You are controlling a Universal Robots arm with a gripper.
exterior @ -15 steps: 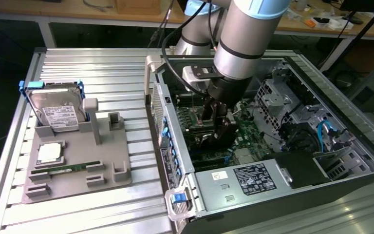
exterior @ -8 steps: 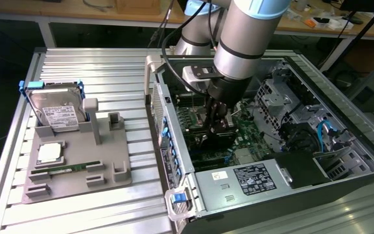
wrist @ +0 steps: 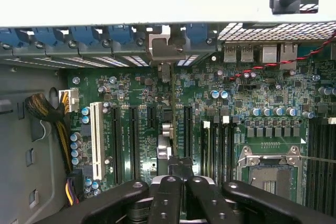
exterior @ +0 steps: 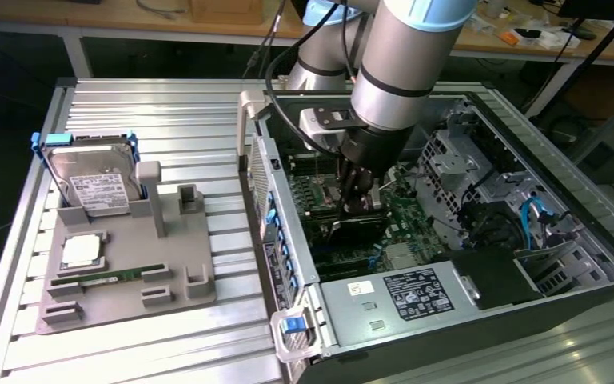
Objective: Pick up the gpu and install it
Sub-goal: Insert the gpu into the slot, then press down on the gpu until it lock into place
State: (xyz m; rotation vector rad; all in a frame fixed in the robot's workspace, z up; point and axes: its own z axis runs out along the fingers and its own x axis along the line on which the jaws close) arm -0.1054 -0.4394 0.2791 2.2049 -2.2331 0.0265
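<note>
The gripper (exterior: 354,196) is down inside the open computer case (exterior: 281,264), its fingers (wrist: 167,195) closed on the gpu (wrist: 172,109). The card stands on edge over the green motherboard (wrist: 247,93), among the long black slots (its metal bracket (wrist: 165,51) at the case's back wall). On the exterior view's left, a hard drive (exterior: 93,188) sits in a grey holder (exterior: 121,308) on the counter (exterior: 179,112).

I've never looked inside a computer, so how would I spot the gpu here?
Look into the open computer case on the exterior view's right, where the arm reaches down. The gpu is the thin dark card standing on edge in the gripper, over the green motherboard, unlike the boxy hard drive on the grey tray.
</note>
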